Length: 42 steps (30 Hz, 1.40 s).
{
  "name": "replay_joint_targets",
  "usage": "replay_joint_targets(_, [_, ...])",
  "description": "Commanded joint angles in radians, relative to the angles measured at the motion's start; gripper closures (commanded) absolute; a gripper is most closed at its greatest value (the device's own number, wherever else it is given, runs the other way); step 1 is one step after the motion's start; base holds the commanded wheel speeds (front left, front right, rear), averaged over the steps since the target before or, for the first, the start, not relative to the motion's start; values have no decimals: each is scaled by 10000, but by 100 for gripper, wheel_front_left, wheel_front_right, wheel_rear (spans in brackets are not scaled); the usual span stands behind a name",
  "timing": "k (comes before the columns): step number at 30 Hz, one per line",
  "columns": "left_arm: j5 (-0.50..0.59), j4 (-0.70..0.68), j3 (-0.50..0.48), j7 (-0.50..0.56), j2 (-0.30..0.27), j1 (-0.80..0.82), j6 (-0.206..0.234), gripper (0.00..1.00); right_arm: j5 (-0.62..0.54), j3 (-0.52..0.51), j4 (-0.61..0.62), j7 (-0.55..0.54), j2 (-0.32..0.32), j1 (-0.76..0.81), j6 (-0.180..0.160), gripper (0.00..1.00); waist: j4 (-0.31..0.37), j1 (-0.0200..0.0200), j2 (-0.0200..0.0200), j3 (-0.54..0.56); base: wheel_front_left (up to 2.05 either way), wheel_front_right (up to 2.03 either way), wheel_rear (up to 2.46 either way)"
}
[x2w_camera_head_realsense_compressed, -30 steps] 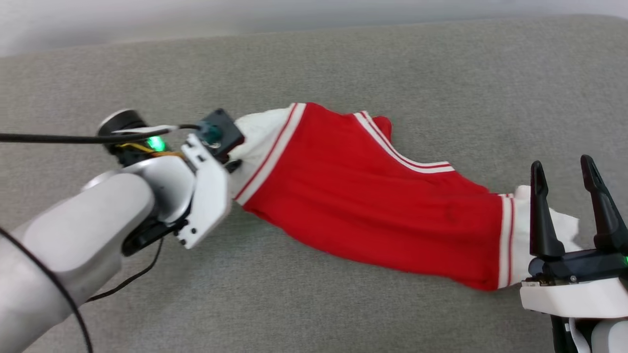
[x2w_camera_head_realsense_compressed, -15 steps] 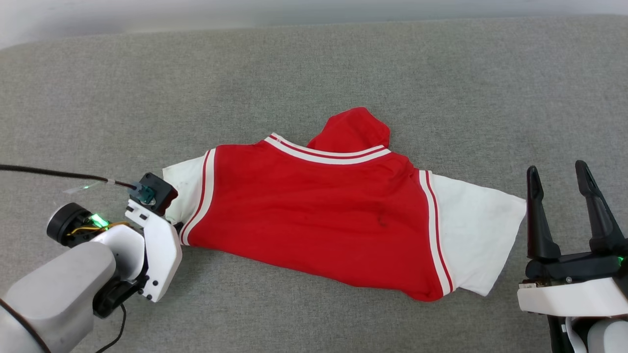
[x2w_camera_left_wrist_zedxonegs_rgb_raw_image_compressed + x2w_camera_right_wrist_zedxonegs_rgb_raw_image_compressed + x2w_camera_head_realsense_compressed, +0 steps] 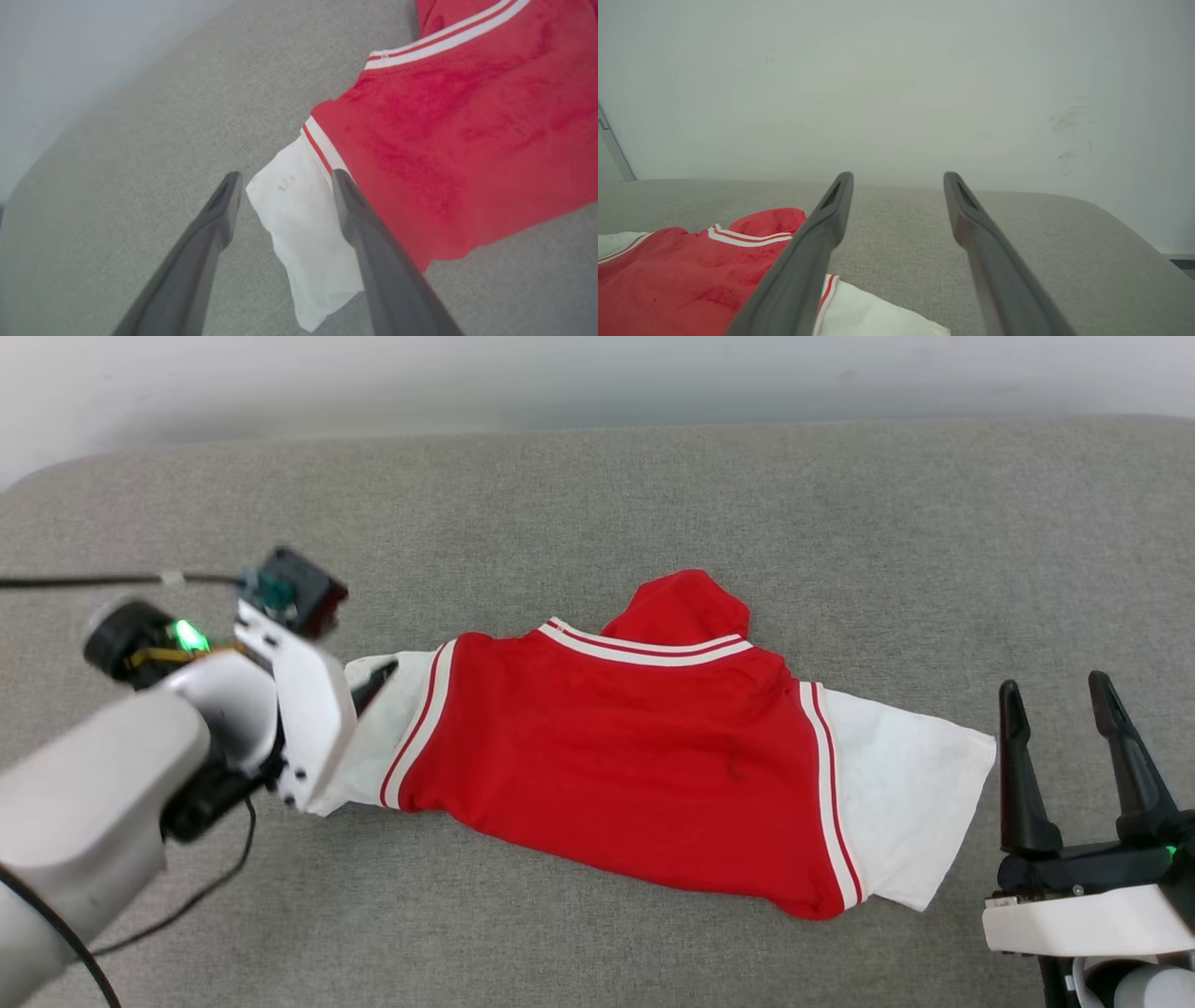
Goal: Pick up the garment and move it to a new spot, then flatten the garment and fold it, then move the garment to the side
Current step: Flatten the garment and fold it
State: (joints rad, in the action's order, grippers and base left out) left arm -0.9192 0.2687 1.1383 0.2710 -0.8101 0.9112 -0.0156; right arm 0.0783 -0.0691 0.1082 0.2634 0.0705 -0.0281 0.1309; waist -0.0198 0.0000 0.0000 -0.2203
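Two grippers, both with jaws spread and empty: right gripper [image 3: 1050, 689] upright at near right, just beside one white sleeve; left gripper [image 3: 282, 179], forearm angled in from near left, straddles the other sleeve. Red short-sleeved jersey shirt [image 3: 635, 747] lies spread, plain face up, mid grey fabric surface [image 3: 597, 495]; pale wall [image 3: 896, 70] beyond.

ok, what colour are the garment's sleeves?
The garment's sleeves are white, with red-and-white striped trim at the seams. Head view shows it best.
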Motion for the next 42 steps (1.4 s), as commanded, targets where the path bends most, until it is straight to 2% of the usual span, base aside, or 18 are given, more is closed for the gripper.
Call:
replay_joint_targets(1, [143, -216, -109, 69, -108, 366, 51, 0, 16, 17, 1, 19, -58, 91, -3, 0, 4, 0, 0, 36, 0, 0, 0])
replay_joint_targets(5, [284, -656, -309, 361, -115, 1136, -36, 0, 27, 85, 19, 19, -83, 44, -3, 0, 83, 0, 0, 27, 0, 0, 0])
replay_joint_targets(9, [182, -734, -312, 937, 246, 1818, -322, 0, 21, 188, 19, 19, -89, -77, -3, 0, 225, 0, 0, -112, 0, 0, 0])
replay_joint_targets(14, [-177, -395, 163, 2209, 833, 2370, -812, 0, -75, 356, 4, 19, -43, -222, -3, 0, 500, 0, 0, -423, 0, 0, 0])
replay_joint_targets(19, [-641, 22, 785, 3508, 1173, 2665, -1068, 0, -61, 370, 14, 19, -52, -405, -3, 0, 787, 0, 0, -782, 0, 0, 0])
replay_joint_targets(26, [-943, 48, 1347, 4584, 1415, 2249, -1126, 0, -11, 479, -4, 19, -111, -754, -3, 0, 1215, 0, 0, -1295, 0, 0, 0])
replay_joint_targets(33, [-471, 258, 1610, 5566, 1729, 769, -1135, 0, -31, 533, -78, 19, -171, -985, -3, 0, 1399, 0, 0, -1599, 0, 0, 0])
replay_joint_targets(34, [-408, 276, 1618, 5523, 1765, 727, -1135, 63, -45, 512, -88, 19, -175, -982, -3, 0, 1385, 0, 0, -1591, 0, 0, 0])
replay_joint_targets(35, [-421, 294, 1617, 5437, 1797, 739, -1136, 100, -58, 494, -104, 19, -178, -991, -3, 0, 1366, 0, 0, -1572, 0, 0, 0])
replay_joint_targets(42, [-617, 65, 1419, 4053, 1766, 1978, -1126, 100, -100, 446, -157, 19, -189, -867, -3, 0, 1160, 0, 0, -1220, 0, 0, 0])
